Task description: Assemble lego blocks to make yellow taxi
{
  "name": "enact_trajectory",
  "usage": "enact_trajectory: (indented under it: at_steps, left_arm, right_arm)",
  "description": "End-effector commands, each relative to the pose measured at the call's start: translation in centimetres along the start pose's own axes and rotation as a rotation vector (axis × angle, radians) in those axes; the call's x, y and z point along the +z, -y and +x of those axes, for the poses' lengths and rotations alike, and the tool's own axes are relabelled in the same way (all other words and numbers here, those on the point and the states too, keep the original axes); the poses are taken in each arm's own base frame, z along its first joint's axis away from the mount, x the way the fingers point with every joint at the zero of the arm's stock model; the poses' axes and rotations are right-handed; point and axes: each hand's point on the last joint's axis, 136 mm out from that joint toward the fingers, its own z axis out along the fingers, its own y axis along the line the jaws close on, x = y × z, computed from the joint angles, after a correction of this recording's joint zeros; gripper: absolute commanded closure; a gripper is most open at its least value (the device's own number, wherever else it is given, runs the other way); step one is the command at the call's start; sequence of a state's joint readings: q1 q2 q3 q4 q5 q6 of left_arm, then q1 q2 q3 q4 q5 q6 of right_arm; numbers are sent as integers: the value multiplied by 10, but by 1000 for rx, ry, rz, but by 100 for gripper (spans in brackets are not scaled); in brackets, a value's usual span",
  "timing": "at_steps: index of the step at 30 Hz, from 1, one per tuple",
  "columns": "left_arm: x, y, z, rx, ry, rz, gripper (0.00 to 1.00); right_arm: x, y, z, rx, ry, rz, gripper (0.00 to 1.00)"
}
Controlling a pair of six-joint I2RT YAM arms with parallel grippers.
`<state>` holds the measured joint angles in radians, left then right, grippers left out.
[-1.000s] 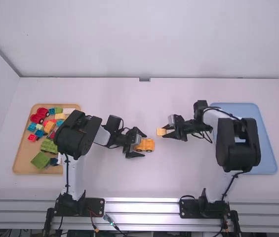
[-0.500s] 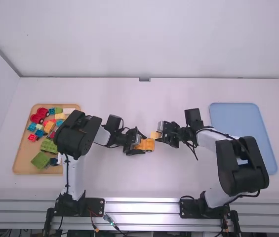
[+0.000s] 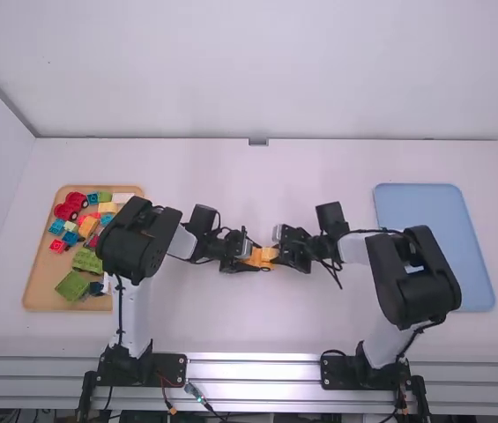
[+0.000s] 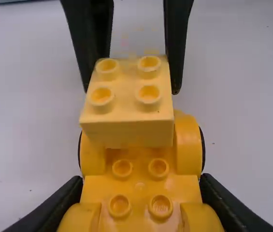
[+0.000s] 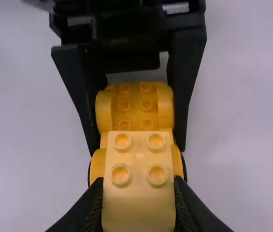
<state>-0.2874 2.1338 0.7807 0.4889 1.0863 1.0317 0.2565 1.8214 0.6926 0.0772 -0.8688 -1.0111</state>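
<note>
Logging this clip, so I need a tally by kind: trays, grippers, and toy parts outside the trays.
Tan tray and blue tray: 2
Left gripper and right gripper: 2
Block: 1
Car base: 1
Total: 6

Lettering, labels, brands, numbers, signs: 0 legible across the 3 views.
</note>
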Motion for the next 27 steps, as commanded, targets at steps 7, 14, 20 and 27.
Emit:
enact_trajectory:
  at_steps: [7, 14, 20, 27]
  left_arm:
    - [3, -1, 1, 5, -3, 5, 52]
    - [2, -1, 2, 0, -7, 3, 51]
    - [2, -1, 2, 0, -7, 3, 51]
    - [2, -1, 2, 0, -7, 3, 48]
  right_arm:
    - [7, 3, -1, -58, -10, -9, 100]
    - [11, 2, -2, -74, -6, -16, 100]
    - [10, 4, 0, -71, -11, -6, 100]
    - [13, 1, -2, -91, -13, -17, 100]
